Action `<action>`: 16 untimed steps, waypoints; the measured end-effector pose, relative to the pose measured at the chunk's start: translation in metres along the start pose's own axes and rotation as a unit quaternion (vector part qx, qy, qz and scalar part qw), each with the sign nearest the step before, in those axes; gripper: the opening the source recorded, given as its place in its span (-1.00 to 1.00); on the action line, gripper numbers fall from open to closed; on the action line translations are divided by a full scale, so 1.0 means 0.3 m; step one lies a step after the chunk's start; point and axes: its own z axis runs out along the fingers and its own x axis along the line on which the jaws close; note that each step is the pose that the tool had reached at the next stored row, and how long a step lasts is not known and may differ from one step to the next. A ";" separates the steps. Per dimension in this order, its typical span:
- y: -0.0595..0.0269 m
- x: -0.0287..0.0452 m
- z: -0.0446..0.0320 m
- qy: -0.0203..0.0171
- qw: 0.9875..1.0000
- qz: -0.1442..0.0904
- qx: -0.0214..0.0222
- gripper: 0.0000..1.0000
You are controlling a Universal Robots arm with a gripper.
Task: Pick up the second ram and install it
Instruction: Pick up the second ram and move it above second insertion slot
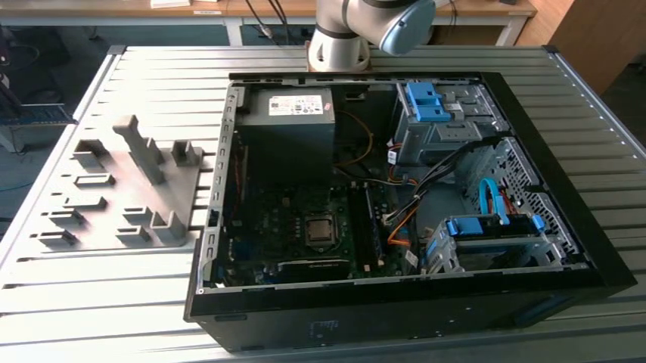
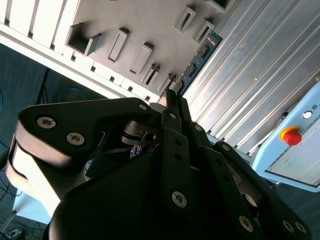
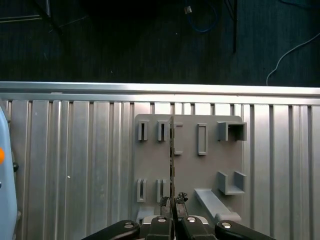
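Gripper (image 3: 172, 201): was closed, its fingers pinching the second ram (image 3: 172, 155) near its middle, as seen in both wrist views.
Second ram: stood edge-on as a thin dark line, reaching out from the fingertips over the grey holder block (image 3: 190, 167).
Holder block: lay flat on the ribbed metal table (image 3: 75, 150).
Computer case (image 1: 565, 227): lay open, motherboard (image 1: 302, 227) exposed, just beside the holder block on the exterior view's right.
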 end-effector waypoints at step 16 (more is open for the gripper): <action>-0.144 0.000 -0.004 0.000 1.000 0.000 0.000 -0.73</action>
